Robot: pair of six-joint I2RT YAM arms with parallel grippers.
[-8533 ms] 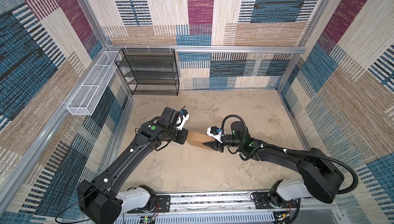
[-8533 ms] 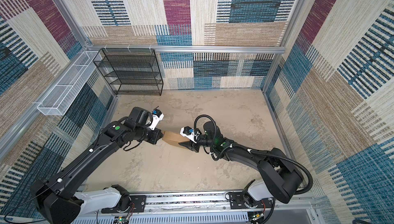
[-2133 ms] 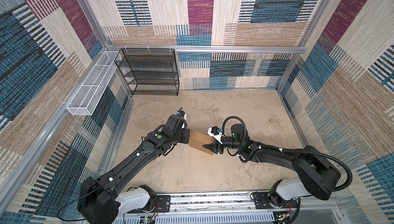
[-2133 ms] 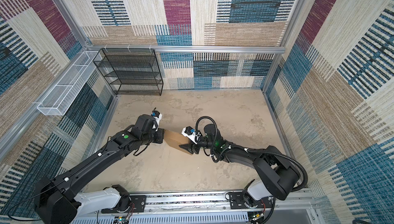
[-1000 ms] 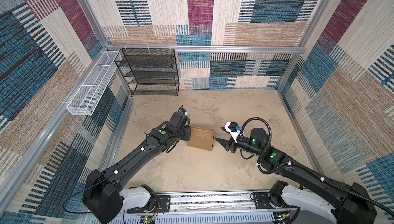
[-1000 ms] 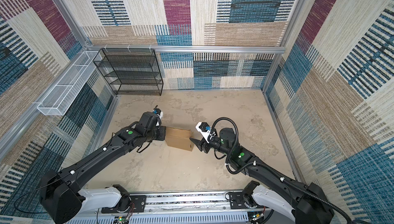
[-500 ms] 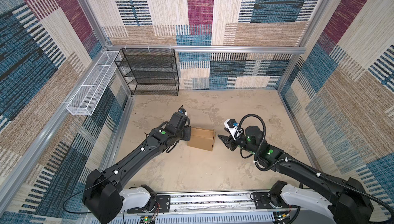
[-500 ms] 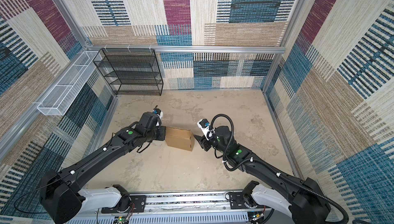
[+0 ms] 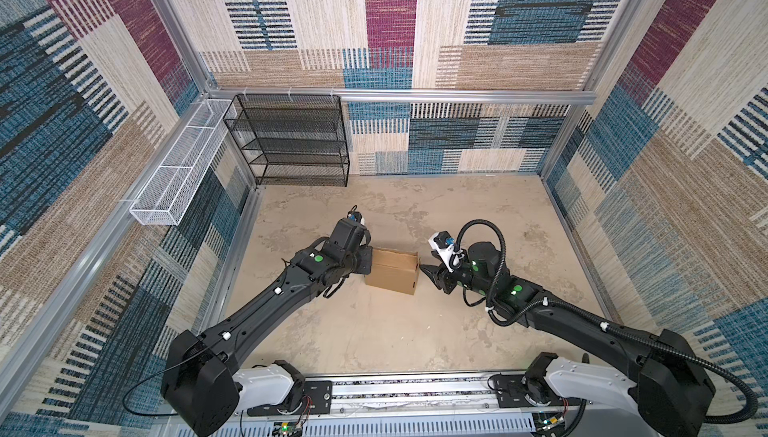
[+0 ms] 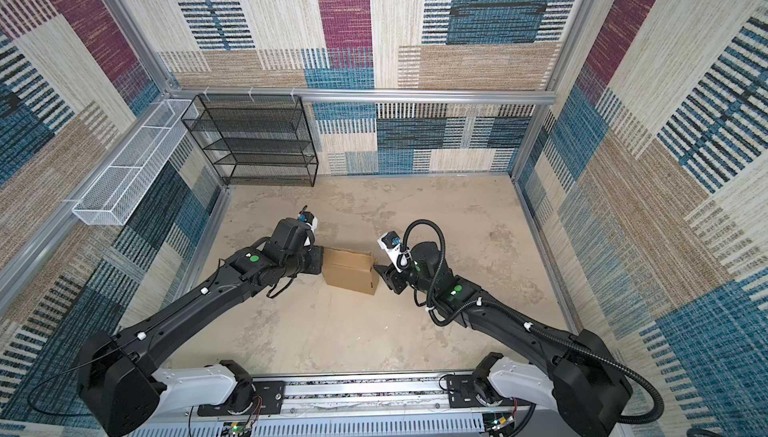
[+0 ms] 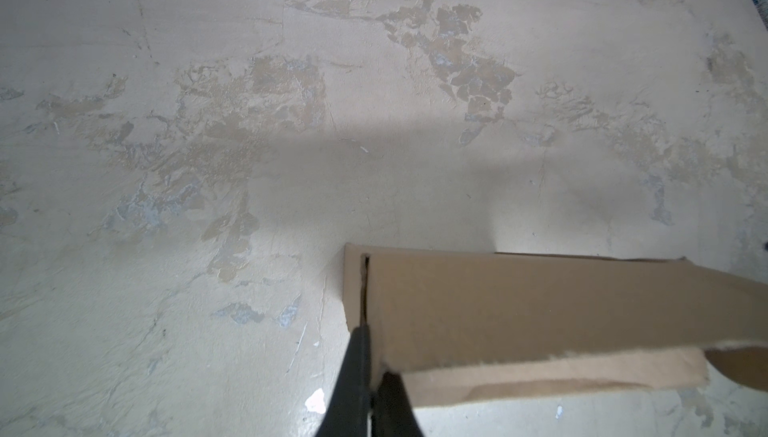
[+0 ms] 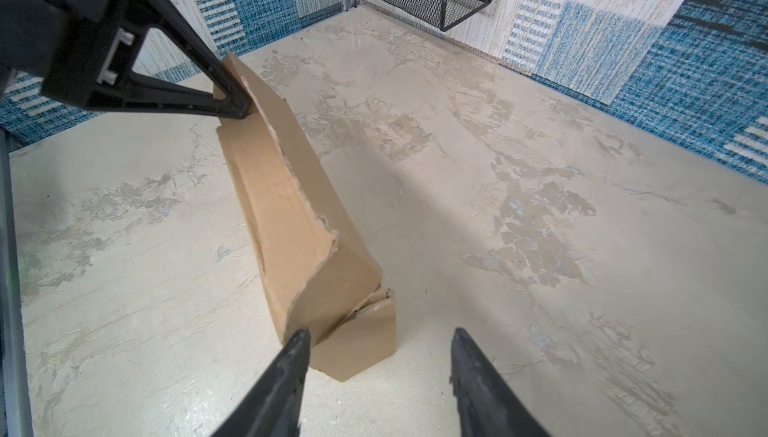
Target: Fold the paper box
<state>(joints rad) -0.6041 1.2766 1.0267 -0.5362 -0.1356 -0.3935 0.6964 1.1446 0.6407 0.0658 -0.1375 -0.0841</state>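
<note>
The paper box is a brown cardboard box, folded and lying on the beige floor, seen in both top views. Its top flap edge stands slightly raised and ragged in the right wrist view. My left gripper sits at its left end, shut on the thin end wall of the box, with its fingers pressed together. My right gripper is open at the right end. One of its fingertips lies against the box's near corner and the other stands over bare floor.
A black wire shelf rack stands against the back wall on the left. A white wire basket hangs on the left wall. Patterned walls close in the floor on three sides, and the arm bases sit on a metal rail in front.
My right gripper has moved left, back up to the box's right end, and its jaws have narrowed a little. The left gripper and the box have stayed put.
</note>
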